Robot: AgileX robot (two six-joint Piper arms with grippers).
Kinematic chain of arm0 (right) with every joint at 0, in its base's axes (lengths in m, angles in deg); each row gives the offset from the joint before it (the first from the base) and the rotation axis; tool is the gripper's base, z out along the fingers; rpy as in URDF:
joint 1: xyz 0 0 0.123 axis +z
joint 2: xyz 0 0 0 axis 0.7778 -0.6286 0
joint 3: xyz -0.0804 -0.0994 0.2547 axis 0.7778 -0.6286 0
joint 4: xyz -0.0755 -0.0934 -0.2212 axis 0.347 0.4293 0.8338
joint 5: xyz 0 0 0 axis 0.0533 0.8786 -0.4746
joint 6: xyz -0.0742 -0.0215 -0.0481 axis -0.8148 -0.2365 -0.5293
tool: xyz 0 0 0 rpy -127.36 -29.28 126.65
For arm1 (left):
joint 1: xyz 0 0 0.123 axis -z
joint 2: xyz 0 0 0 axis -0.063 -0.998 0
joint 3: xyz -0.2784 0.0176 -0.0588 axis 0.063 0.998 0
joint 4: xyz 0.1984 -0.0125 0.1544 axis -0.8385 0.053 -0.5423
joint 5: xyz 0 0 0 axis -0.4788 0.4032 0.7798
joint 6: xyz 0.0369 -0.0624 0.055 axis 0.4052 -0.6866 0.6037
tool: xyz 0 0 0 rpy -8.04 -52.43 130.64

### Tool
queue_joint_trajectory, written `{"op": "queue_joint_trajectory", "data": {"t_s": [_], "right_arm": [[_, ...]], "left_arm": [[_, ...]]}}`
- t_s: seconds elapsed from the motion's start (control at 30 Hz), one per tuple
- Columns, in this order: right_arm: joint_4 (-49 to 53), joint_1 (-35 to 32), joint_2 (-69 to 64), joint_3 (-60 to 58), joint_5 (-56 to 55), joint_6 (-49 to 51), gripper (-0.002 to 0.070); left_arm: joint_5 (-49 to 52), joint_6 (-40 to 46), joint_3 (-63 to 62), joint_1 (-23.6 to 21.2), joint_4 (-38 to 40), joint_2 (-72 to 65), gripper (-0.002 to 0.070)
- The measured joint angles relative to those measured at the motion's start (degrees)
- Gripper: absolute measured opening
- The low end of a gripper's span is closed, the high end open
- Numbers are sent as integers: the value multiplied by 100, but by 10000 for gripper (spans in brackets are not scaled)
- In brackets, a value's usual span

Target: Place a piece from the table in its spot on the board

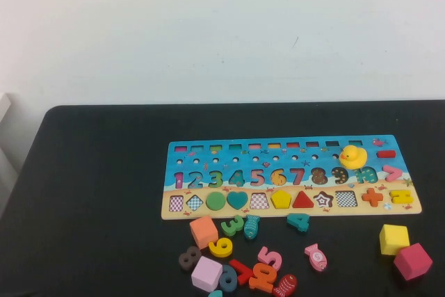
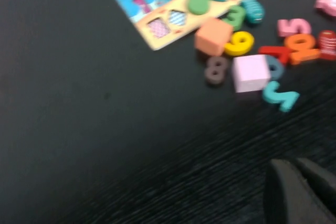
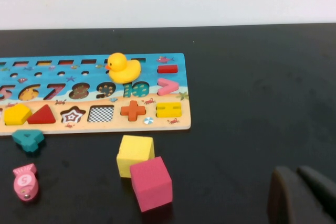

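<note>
The yellow pentagon piece (image 1: 281,199) lies flat in its slot on the board's (image 1: 292,145) tan lower strip, between a checkered empty slot and the red triangle. It also shows in the right wrist view (image 3: 17,114). The board rests on the black table (image 1: 97,193). My left gripper (image 2: 297,164) hovers in front of the loose pieces, shut and holding nothing. My right gripper (image 3: 298,170) hangs over the table right of the board, fingers together and holding nothing. Neither arm appears in the high view.
A yellow rubber duck (image 1: 352,156) stands on the board's right part. Loose numbers, fish and an orange cube (image 1: 204,231) lie in front of the board, with a pink cube (image 1: 206,273). A yellow cube (image 1: 393,239) and a magenta cube (image 1: 413,261) sit at the front right.
</note>
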Motion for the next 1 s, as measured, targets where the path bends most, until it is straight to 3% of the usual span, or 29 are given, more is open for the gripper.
{"op": "queue_joint_trajectory", "data": {"t_s": [0.13,0.27,0.47,0.63,1.0], "right_arm": [[0,0,0,0,0,0,19],[0,0,0,0,0,0,19],[0,0,0,0,0,0,19],[0,0,0,0,0,0,19],[0,0,0,0,0,0,19]], "left_arm": [[-632,-138,770,-412,-14,501,-1],[-1940,-1,1840,-1360,385,1220,-1],[-3247,694,2719,-2217,843,2215,-1],[-3402,1087,3121,-2809,1027,2839,-1],[-3437,1264,3388,-3459,1097,2931,-1]]}}
